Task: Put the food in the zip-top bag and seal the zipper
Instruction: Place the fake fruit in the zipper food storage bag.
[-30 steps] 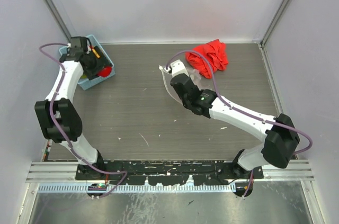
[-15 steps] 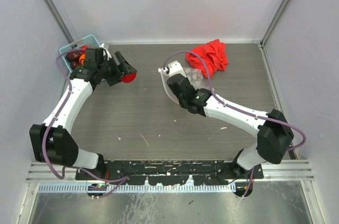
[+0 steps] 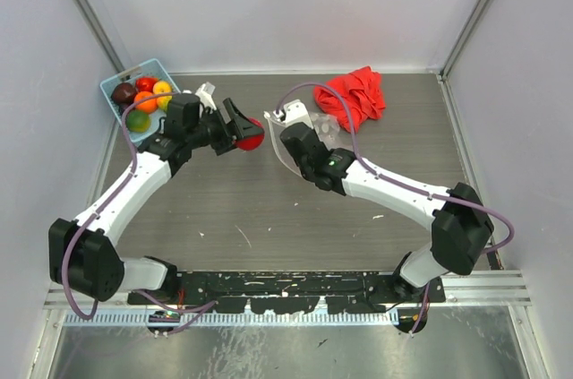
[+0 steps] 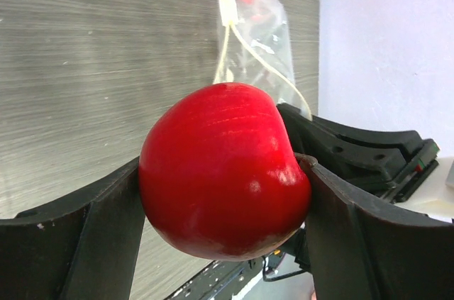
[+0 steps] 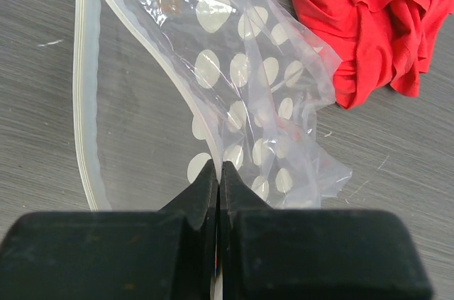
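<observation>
My left gripper is shut on a red toy fruit, which fills the left wrist view. It holds the fruit just left of the clear dotted zip-top bag. My right gripper is shut on one lip of the bag near the zipper strip and holds the mouth open toward the left. Several more toy fruits, red, orange, yellow, green and dark purple, lie in the light blue basket at the far left.
A crumpled red cloth lies at the far right of the table, just behind the bag, and shows in the right wrist view. The enclosure walls stand close on the left, back and right.
My left gripper has left the basket with the red fruit and moved right, up to the bag's mouth. The right gripper has stayed on the bag, shifting it slightly.
</observation>
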Action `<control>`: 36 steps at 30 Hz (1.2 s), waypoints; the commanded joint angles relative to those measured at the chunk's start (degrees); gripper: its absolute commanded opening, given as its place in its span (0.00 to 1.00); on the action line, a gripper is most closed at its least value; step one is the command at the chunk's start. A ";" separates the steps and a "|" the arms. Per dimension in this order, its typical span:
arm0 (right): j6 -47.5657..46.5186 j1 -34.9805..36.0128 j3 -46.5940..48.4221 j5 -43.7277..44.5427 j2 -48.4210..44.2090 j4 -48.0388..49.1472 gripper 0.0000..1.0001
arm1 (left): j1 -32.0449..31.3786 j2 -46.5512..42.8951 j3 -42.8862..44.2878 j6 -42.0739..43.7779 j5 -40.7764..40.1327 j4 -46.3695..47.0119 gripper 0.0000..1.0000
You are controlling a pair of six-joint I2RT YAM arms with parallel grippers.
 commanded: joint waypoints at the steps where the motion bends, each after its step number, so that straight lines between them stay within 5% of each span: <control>1: 1.99 0.14 3.59 -1.12 0.17 2.73 0.00 | -1.99 -2.42 -2.12 -3.48 1.54 11.10 0.42; 21: 5.99 0.14 6.05 -8.44 0.29 2.04 0.00 | -8.61 1.92 -8.13 -10.69 -0.64 22.40 0.38; 36: 8.29 0.11 5.97 -14.52 -1.30 3.57 0.00 | -10.77 3.01 -5.62 -5.70 -12.65 7.80 0.47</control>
